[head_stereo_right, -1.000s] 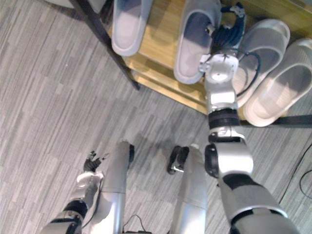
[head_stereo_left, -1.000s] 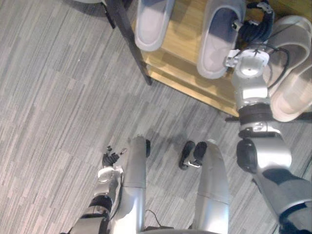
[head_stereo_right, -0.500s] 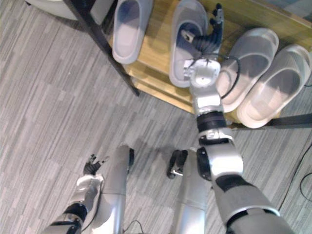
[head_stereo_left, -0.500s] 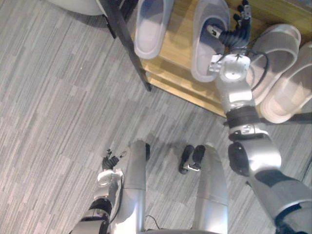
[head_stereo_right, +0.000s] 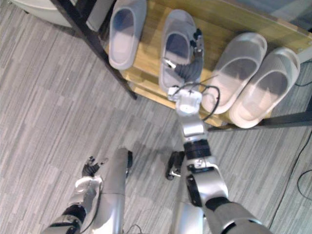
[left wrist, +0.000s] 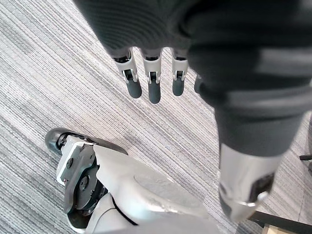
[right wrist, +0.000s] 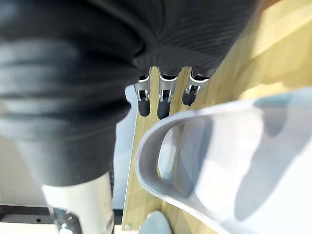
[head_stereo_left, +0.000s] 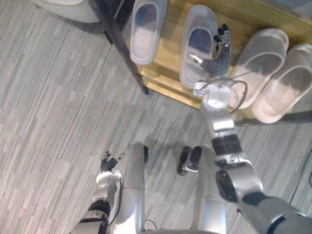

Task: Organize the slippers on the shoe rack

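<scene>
here the right hand (head_stereo_left: 217, 54), fingers released and straight, lies just beside the grey slipper (head_stereo_left: 192, 74), parallel to its length.

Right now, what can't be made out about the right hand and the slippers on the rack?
- Contact: the right hand overlaps the grey slipper in both eye views; touching or hovering is unclear.
- Lower levels of the shoe rack: hidden by its top board, eye views.
- Pale object left of the rack: cut off by the top edge, eye views.
</scene>
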Controlling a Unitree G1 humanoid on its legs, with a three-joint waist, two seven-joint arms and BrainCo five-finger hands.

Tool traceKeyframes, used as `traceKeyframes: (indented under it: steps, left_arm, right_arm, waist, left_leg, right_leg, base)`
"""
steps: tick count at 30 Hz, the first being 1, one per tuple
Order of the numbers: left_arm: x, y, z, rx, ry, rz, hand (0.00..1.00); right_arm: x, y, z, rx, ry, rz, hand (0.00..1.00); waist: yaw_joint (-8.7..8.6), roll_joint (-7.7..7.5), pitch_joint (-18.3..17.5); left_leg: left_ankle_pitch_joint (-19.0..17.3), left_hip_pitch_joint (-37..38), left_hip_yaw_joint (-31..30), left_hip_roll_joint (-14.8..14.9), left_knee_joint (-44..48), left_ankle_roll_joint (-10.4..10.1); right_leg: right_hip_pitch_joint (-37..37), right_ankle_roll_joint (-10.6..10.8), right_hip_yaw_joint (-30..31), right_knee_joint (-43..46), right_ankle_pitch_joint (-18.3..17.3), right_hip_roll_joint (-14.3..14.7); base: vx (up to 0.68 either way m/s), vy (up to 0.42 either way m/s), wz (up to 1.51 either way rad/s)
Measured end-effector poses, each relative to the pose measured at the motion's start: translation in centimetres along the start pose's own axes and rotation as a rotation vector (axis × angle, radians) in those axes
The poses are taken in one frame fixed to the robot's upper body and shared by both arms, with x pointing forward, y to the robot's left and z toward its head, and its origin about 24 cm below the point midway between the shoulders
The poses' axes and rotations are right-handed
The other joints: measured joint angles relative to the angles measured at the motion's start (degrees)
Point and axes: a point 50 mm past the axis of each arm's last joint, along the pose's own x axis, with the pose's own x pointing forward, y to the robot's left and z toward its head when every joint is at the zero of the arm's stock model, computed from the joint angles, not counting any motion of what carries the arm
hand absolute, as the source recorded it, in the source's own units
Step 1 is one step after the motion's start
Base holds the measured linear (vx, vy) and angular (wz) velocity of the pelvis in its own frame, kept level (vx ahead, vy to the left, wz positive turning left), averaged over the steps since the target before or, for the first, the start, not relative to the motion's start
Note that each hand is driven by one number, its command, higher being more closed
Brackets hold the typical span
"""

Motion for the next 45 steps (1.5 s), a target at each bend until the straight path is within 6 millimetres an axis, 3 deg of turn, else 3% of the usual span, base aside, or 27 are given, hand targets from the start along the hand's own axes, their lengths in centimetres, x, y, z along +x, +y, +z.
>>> traceKeyframes:
  steps: [9,22,36,45]
  left_arm:
    - [0.0,0.1,0.0,-0.004,0.001,0.01,0.0]
    - [0.0,0.1,0.0,-0.005,-0.003,0.01,0.0]
    - [-0.1,-0.4,0.3,-0.019,-0.018,-0.002,0.0]
    - [-0.1,-1.2,0.4,-0.036,-0.024,-0.019,0.0]
  right_arm:
    - [-2.9,0.0,-2.9,0.026,0.109,0.008,0.0]
    - [-2.8,0.5,-2.5,0.132,0.114,0.005,0.0]
    - [1.2,2.2,0.9,0.36,0.092,0.02,0.0]
    - [3.1,1.7,1.8,0.452,0.105,-0.025,0.0]
  waist:
    - [0.13,-0.44,-0.4]
    - [0.21,-0.44,-0.4]
    - [0.91,-0.3,-0.3]
    - [1.96,0.63,0.5]
  left_leg:
    - [0.0,0.6,0.0,0.0,-0.1,0.0]
    - [0.0,0.4,-0.2,-0.2,-1.2,-0.1]
    - [0.6,-0.1,-0.9,-0.4,-2.0,-0.4]
    - [0.9,-0.2,-1.1,-1.2,-2.1,-0.3]
  right_leg:
    - [0.8,0.2,-0.1,-0.2,-0.1,-0.1]
    - [0.8,0.4,-0.6,-1.0,-0.2,-0.2]
    - [0.8,0.8,-1.4,-1.1,-0.6,-0.9]
    - [0.8,1.1,-1.5,-1.1,-0.8,-1.4]
  base:
    - [0.0,-0.002,0.01]
    - [0.0,0.0,0.0]
    - [0.01,-0.011,0.03]
    - [0.01,-0.004,0.03]
